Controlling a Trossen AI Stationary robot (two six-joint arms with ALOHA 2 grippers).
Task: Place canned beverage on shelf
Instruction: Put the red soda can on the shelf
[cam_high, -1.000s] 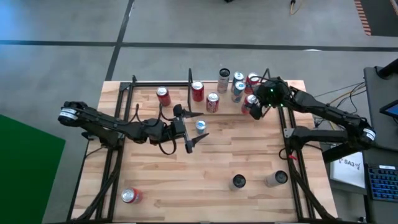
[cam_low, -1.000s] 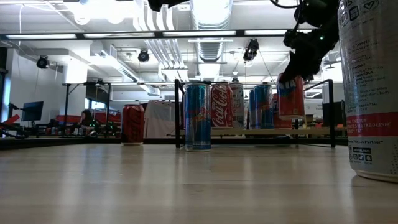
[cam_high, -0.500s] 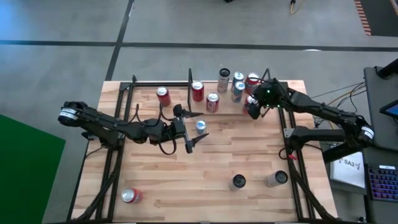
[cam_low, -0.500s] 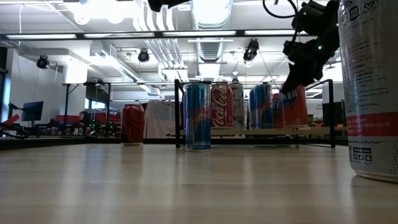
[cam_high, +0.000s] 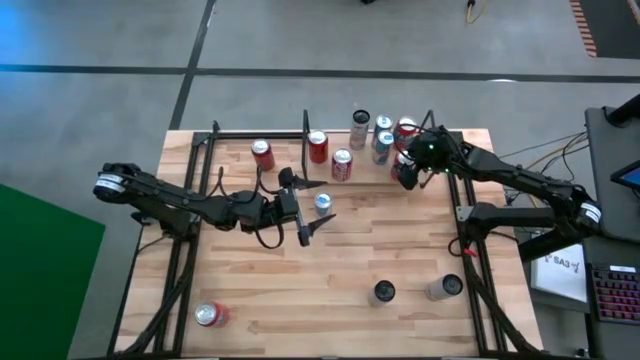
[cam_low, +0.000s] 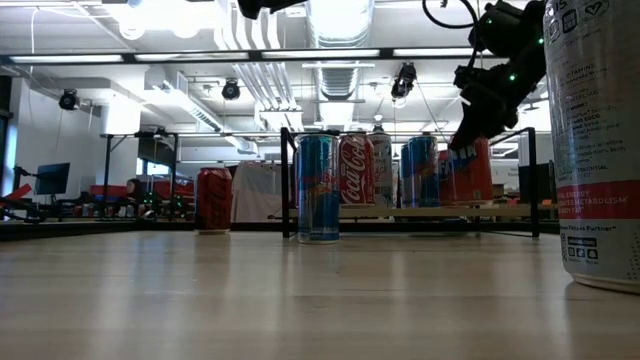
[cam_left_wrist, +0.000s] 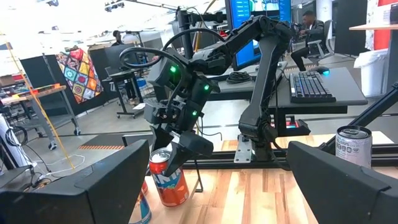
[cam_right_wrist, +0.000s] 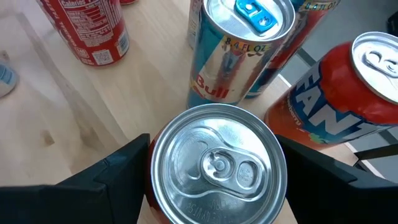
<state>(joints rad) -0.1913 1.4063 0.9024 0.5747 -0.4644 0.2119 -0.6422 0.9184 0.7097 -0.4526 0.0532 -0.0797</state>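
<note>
An orange soda can stands at the right end of the shelf, next to several other cans. My right gripper comes down on it from above and is shut on its top. In the right wrist view the can's silver lid fills the space between the two dark fingers. My left gripper hangs open and level above mid-table, over a blue can that stands on the table in front of the shelf. My right gripper pinches the orange can's upper wall just under the rim between its two fingers, one on each side. The fingers slant down onto it from above and from the table's right. The can stands upright with its base on the shelf board.
A red can stands left of the shelf's black post. Another red can stands at the near left corner. Two tall cans stand near the front right; one looms close in the low view.
My right gripper has sunk, with the orange can, a little toward the far edge. The can, which hung clear above the shelf board a second ago, now stands on it. It has not moved in the last half second.
</note>
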